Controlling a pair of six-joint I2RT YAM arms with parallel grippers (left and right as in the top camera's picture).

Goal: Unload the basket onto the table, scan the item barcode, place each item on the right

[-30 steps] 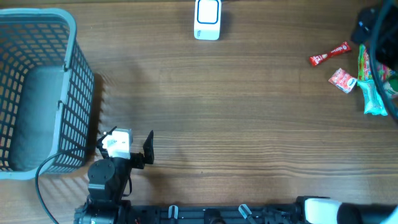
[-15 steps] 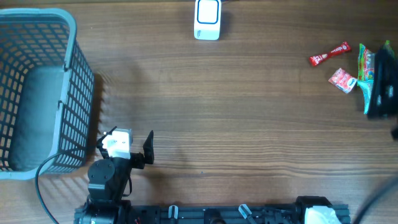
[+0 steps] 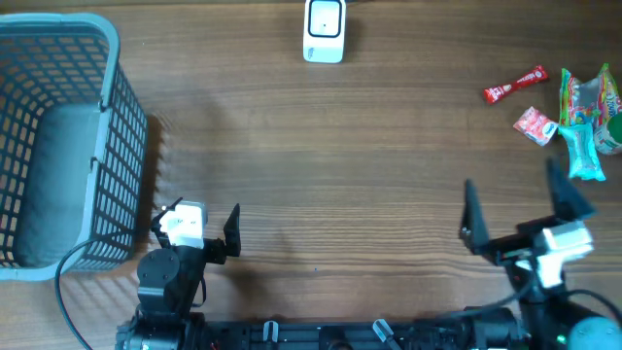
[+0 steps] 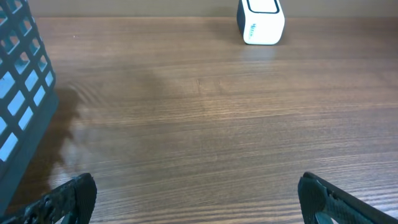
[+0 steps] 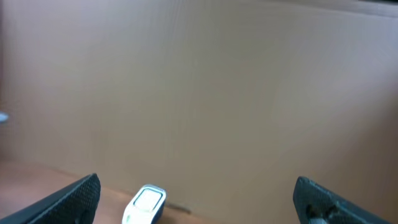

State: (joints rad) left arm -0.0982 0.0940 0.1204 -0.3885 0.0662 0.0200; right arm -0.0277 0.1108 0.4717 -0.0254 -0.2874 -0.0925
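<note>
The white barcode scanner (image 3: 324, 29) stands at the table's far edge; it also shows in the left wrist view as a white box (image 4: 261, 22) and in the right wrist view low down (image 5: 144, 204). The items lie at the far right: a red sachet (image 3: 515, 84), a small red packet (image 3: 535, 125) and colourful wrappers (image 3: 585, 122). No barcode shows on them. My left gripper (image 3: 197, 214) stands open at the near left, beside the basket, empty (image 4: 199, 199). My right gripper (image 3: 517, 199) is open and empty near the front right, short of the items (image 5: 199, 199).
A grey-blue plastic basket (image 3: 58, 136) fills the left end of the table; its wall (image 4: 22, 106) shows in the left wrist view. A black cable (image 3: 66, 292) loops by the left arm's base. The right wrist view looks mostly at a plain brown wall (image 5: 217, 93).
The right arm has swung from over the items at the far right edge down to the near right, uncovering the wrappers. The left arm has not moved.
</note>
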